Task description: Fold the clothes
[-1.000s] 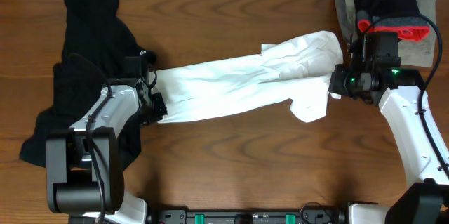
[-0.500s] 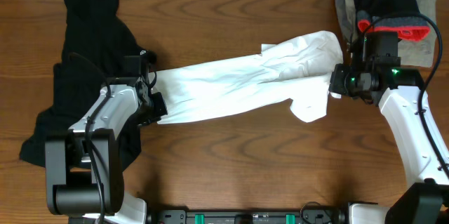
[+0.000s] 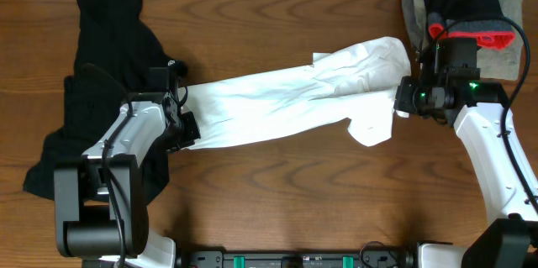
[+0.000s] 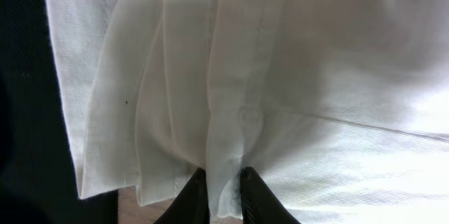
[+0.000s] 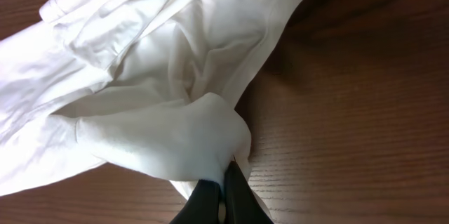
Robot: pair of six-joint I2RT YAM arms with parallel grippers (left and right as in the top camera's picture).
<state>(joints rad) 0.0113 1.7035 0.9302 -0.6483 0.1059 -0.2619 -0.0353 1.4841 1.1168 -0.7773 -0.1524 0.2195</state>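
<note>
A white garment (image 3: pixel 286 100) lies stretched across the middle of the wooden table, running from lower left to upper right. My left gripper (image 3: pixel 190 127) is slightly open around its left hem; in the left wrist view the fingers (image 4: pixel 223 185) stand either side of a fold of the white cloth (image 4: pixel 280 76). My right gripper (image 3: pixel 403 105) is shut on the garment's right end; in the right wrist view the fingers (image 5: pixel 223 190) clamp a bunched corner of the white cloth (image 5: pixel 161 90).
A pile of black clothing (image 3: pixel 101 75) lies at the left, under and beside my left arm. A stack of folded clothes (image 3: pixel 462 7), grey, black and red, sits at the back right corner. Bare wood (image 3: pixel 286 192) lies in front of the garment.
</note>
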